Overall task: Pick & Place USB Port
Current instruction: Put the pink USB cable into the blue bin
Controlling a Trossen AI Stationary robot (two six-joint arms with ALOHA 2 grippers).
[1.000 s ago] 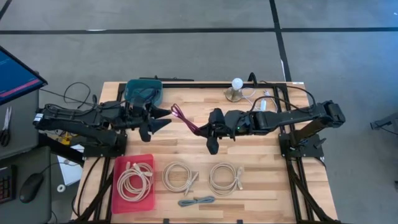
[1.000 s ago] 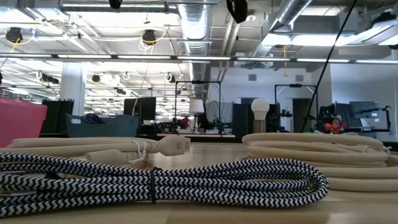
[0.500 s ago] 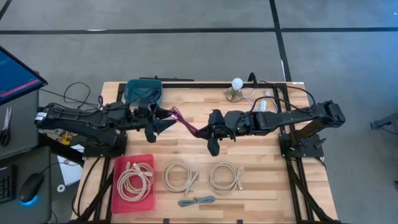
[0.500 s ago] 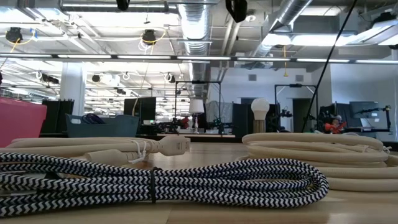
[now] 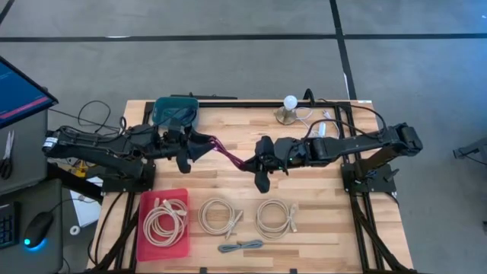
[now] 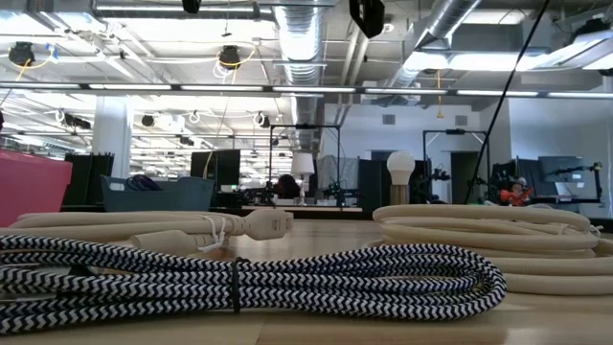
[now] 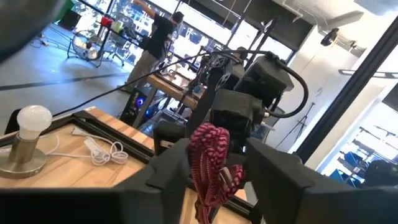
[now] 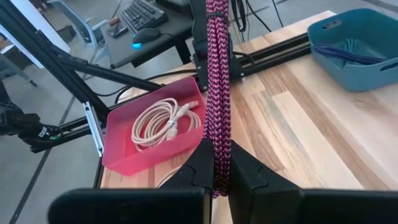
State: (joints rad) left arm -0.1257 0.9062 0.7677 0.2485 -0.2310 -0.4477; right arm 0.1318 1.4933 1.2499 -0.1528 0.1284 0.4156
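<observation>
Our right hand (image 5: 261, 162) is clamping the maroon cable (image 5: 228, 151) up in the air over the middle of the tabletop (image 5: 304, 190); in its wrist view the braided bundle is running straight up out of the closed fingers (image 8: 202, 165). Our left hand (image 5: 199, 144) is sitting right at the cable's other end. In the left wrist view the coil and its metal plug are lying between the two fingers (image 7: 168, 171), which are standing apart around it. We can't tell whether they're gripping yet, so it looks like we're mid hand-off.

Progress, as we're reading it: one white cable (image 5: 162, 217) is already lying in the red bin (image 5: 144, 199), and something dark blue is sitting in the teal bin (image 5: 176, 111) right behind the left hand. Still out on the wood near the front edge: two white coils (image 5: 218, 215) and (image 5: 275, 218), plus a black-and-white braided cable (image 5: 240, 246) in front of them. So we're guessing several picks are left, plus dropping this maroon one, probably into the teal bin.

Around us: a bulb lamp (image 5: 289, 107) at the back edge, well apart from the hands. Nothing's blocking the short path to the teal bin.
</observation>
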